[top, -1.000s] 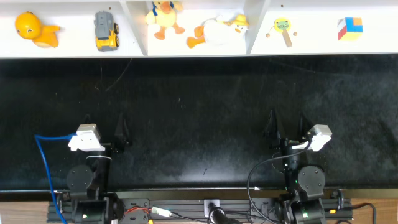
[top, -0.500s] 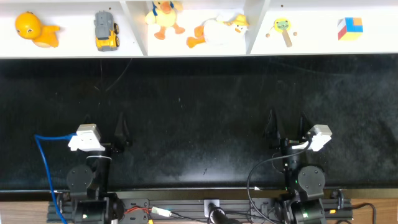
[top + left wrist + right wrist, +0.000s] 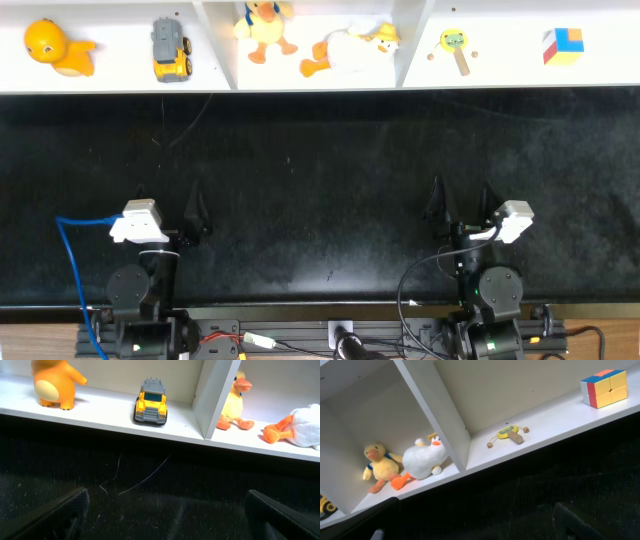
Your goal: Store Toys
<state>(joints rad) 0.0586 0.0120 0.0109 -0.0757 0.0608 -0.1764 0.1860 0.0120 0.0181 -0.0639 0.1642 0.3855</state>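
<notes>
Nearest the viewer, the left claw [image 3: 168, 208] and the right claw [image 3: 462, 205] sit well above the black counter [image 3: 320, 170], close to their own bases. Each has its fingers spread wide and holds nothing.

Compared with a second ago, nothing changes: neither arm shifts and no toy moves.

Farther back, along the counter's far edge, a white shelf [image 3: 320, 82] holds six toys in three compartments.
- **Left compartment:** an orange figure [image 3: 55, 45] and a yellow truck [image 3: 171, 50] stand apart from each other.
- **Middle compartment:** a yellow plush duck [image 3: 264, 25] sits just beside a white plush duck [image 3: 350, 50] that lies on its side.
- **Right compartment:** a small handled toy [image 3: 455, 45] and a coloured cube [image 3: 562, 45] sit well apart.

With every visible toy on the shelf and both claws wide and still, the storing looks complete, and nothing appears to call for a further grasp.
</notes>
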